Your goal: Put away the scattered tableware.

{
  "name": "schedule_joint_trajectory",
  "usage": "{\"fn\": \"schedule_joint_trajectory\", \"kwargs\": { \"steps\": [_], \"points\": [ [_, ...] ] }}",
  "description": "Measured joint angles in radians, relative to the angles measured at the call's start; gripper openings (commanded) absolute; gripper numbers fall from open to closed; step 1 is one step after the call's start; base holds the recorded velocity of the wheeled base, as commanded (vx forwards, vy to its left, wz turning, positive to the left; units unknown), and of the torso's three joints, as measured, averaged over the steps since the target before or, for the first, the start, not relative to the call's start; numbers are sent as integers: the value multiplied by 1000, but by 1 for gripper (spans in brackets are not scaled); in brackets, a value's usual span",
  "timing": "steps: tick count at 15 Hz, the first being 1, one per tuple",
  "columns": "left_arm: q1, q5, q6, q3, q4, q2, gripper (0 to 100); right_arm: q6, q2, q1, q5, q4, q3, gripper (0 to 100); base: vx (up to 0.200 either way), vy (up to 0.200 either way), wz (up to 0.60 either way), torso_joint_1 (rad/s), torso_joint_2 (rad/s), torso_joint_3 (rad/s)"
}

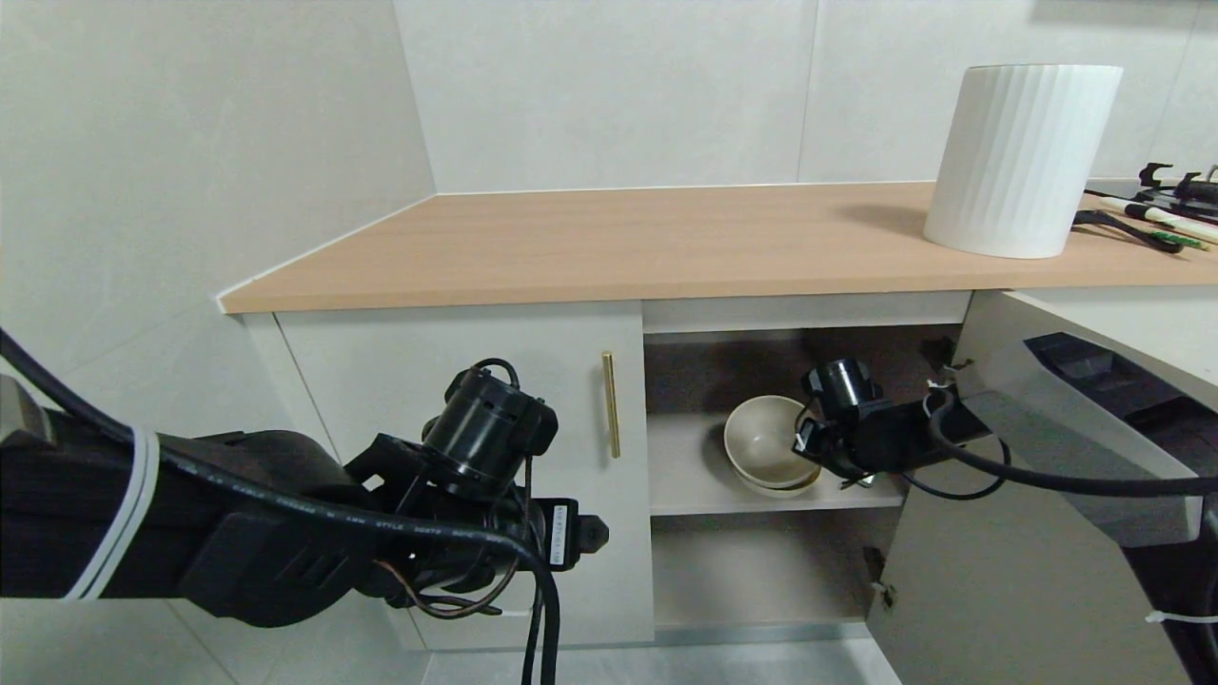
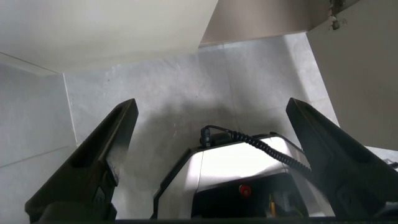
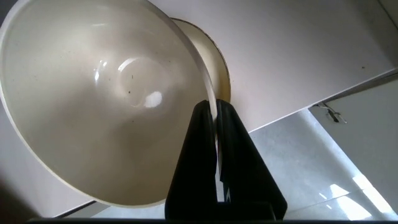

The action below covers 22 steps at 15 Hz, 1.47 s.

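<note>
A cream bowl (image 1: pixel 761 440) (image 3: pixel 106 99) is tilted on its side on the middle shelf (image 1: pixel 685 476) of the open cabinet, its hollow facing outward. It rests on a second bowl (image 1: pixel 775 487) (image 3: pixel 214 59) lying under it. My right gripper (image 1: pixel 809 447) (image 3: pixel 216 115) reaches into the cabinet and is shut on the cream bowl's rim. My left gripper (image 1: pixel 585 538) (image 2: pixel 211 109) hangs low in front of the closed left cabinet door, open, with nothing between its fingers.
A tall white ribbed container (image 1: pixel 1023 157) stands on the wooden countertop (image 1: pixel 618 243), with several utensils (image 1: pixel 1156 214) at the far right. The closed left door has a gold handle (image 1: pixel 611 404). The right door (image 1: pixel 1009 552) is swung open. The bottom shelf lies below.
</note>
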Motion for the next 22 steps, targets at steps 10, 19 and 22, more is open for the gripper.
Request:
{"fn": "schedule_joint_trajectory", "kwargs": {
  "steps": [10, 19, 22],
  "points": [
    [2, 0, 0, 1, 0, -7, 100, 2, -40, 9, 7, 20, 37, 100, 0, 0, 0, 0, 0, 0],
    [103, 1, 37, 87, 3, -236, 100, -130, -578, 104, 212, 33, 515, 100, 0, 0, 0, 0, 0, 0],
    [114, -1, 40, 136, 2, -317, 100, -212, -795, 148, 237, 94, 653, 100, 0, 0, 0, 0, 0, 0]
  ]
}}
